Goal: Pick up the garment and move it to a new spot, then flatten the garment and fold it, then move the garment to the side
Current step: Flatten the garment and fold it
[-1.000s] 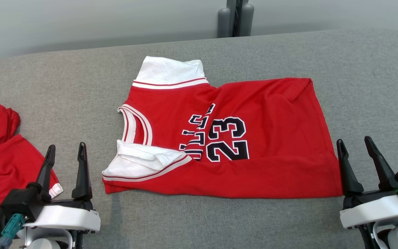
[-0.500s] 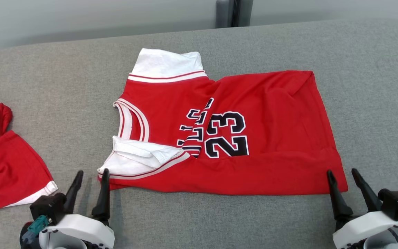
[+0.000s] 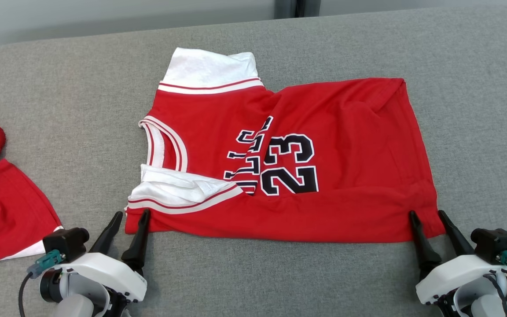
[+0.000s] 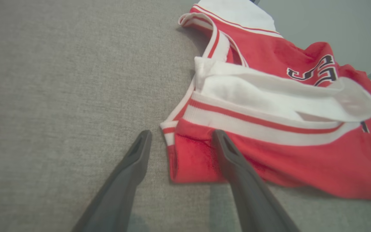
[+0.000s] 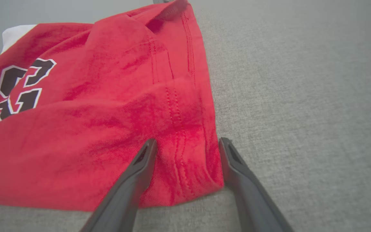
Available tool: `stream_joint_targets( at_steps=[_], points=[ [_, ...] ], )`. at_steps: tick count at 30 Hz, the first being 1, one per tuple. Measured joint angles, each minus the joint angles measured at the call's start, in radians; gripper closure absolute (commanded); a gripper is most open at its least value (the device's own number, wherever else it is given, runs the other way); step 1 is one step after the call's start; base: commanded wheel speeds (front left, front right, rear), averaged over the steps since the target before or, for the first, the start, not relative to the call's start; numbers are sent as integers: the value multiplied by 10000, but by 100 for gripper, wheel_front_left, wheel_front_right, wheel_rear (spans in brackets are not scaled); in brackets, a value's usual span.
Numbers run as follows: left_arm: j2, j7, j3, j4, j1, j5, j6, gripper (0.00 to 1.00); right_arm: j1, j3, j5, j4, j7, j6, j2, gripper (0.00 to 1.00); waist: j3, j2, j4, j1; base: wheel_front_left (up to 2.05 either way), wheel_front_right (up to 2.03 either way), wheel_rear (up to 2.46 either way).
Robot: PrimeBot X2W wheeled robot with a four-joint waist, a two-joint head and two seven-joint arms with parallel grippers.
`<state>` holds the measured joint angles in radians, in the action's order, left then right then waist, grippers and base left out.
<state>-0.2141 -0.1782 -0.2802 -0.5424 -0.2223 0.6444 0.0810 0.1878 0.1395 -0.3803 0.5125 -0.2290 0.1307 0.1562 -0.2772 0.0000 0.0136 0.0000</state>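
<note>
Head view shows our left gripper (image 3: 132, 212) and right gripper (image 3: 426, 212) spread wide, straddling the jersey (image 3: 346, 154) at its near corners; another red garment (image 3: 2, 207) lies apart, leftward.

**The red jersey carries the number 23 and part of a word**

The jersey (image 3: 350, 132) bears a large black "23" (image 3: 289, 164) edged in white, lying sideways in the head view. Beside it, toward the collar, runs black, white-edged lettering (image 3: 248, 154), also sideways. The letters "LLS" can be made out, and a fold hides the rest. The right wrist view shows the same number (image 5: 14, 93) at its left edge. The left wrist view shows a few of the letters (image 4: 314, 69), too cut off to read.
</note>
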Motion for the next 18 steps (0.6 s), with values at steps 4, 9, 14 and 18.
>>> stream_joint_targets(
  at_steps=[4, 9, 14, 18],
  points=[
    [17, 320, -6, -360, -283, 447, 240, 100, 214, 219, -407, 144, 94, 0, 79, 100, -58, 0, -6, 0, 0, 0, 0],
    [25, 372, -17, -337, -298, 934, 385, 100, 278, 278, -913, 65, 128, 13, 157, 100, -91, 0, -73, 0, 0, 0, 0],
    [-182, 368, 2, 378, 153, 1174, 426, 100, 120, 10, -1597, -562, 198, 12, 401, 100, -75, 0, -160, 0, 0, 0, 0],
    [-514, 658, 27, 1546, 964, 1239, 280, 100, -463, -299, -1829, -1384, 616, 13, 729, 100, 7, 0, -292, 0, 0, 0, 0]
  ],
)
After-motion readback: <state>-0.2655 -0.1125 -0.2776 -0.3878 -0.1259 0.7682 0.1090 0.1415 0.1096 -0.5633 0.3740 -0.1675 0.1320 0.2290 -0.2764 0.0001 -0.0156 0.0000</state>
